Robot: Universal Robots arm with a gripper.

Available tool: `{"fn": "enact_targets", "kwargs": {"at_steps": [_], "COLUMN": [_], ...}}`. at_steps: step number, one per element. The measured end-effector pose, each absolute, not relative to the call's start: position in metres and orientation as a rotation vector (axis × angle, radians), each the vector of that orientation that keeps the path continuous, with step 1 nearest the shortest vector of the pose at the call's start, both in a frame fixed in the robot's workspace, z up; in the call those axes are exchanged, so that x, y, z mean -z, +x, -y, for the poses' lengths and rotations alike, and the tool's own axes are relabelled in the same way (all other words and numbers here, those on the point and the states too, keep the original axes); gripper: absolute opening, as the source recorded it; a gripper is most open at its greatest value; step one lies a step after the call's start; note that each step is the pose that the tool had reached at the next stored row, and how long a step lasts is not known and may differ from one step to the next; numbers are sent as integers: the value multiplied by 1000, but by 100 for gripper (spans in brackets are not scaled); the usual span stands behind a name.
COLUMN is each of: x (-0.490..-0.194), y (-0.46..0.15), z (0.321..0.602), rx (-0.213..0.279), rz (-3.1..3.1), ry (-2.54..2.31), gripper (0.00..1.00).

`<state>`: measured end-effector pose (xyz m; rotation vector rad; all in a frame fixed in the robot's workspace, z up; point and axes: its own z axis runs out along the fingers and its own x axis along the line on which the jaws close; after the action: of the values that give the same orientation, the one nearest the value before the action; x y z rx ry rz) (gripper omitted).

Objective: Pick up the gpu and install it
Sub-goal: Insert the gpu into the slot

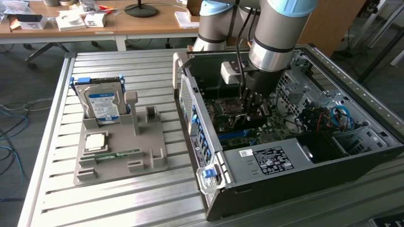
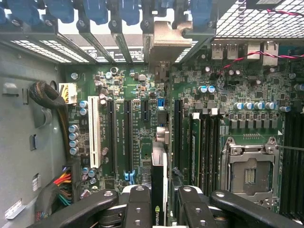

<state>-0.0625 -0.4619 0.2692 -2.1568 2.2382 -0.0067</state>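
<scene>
My gripper (image 1: 252, 111) is down inside the open computer case (image 1: 265, 161), over the motherboard. In the wrist view the gripper (image 2: 159, 202) is shut on the gpu (image 2: 159, 173), a thin dark card seen edge-on between the two black fingers (image 2: 137, 204). The card stands upright over the green motherboard (image 2: 137, 95), in line with the long expansion slots. Its grey metal bracket (image 2: 166, 38) reaches the rear slot openings of the case. Whether the card's edge sits in a slot I cannot tell.
A grey fixture (image 1: 120, 151) on the slatted table holds a silver hard drive (image 1: 101, 104), a square processor (image 1: 94, 141) and a green memory stick (image 1: 117, 154). The processor socket (image 2: 249, 173), memory slots and a cable bundle (image 2: 52, 109) flank the card.
</scene>
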Motion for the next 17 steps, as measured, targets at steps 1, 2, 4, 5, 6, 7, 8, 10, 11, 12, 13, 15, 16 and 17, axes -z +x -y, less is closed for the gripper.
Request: {"fn": "enact_targets", "kwargs": {"at_steps": [1, 2, 4, 5, 6, 7, 8, 10, 11, 12, 13, 15, 16, 17], "x": [-269, -269, -269, -269, -269, -269, -269, -269, -269, -269, -269, -269, -269, -269], "y": [-62, -63, -64, -65, -65, -65, -66, -66, -66, -66, -66, -66, -66, -67], "z": [462, 462, 462, 462, 462, 462, 462, 462, 462, 463, 463, 463, 463, 463], "rx": [7, 7, 7, 7, 7, 7, 7, 7, 7, 7, 7, 7, 7, 7], "rz": [-2238, -2238, -2238, -2238, -2238, -2238, -2238, -2238, -2238, -2238, -2238, -2238, -2238, -2238], "ry": [-2157, -2157, -2156, -2157, -2157, -2157, -2157, -2157, -2157, -2157, -2157, -2156, -2156, -2157], "gripper": [26, 26, 26, 26, 26, 26, 26, 26, 26, 26, 26, 26, 26, 26]}}
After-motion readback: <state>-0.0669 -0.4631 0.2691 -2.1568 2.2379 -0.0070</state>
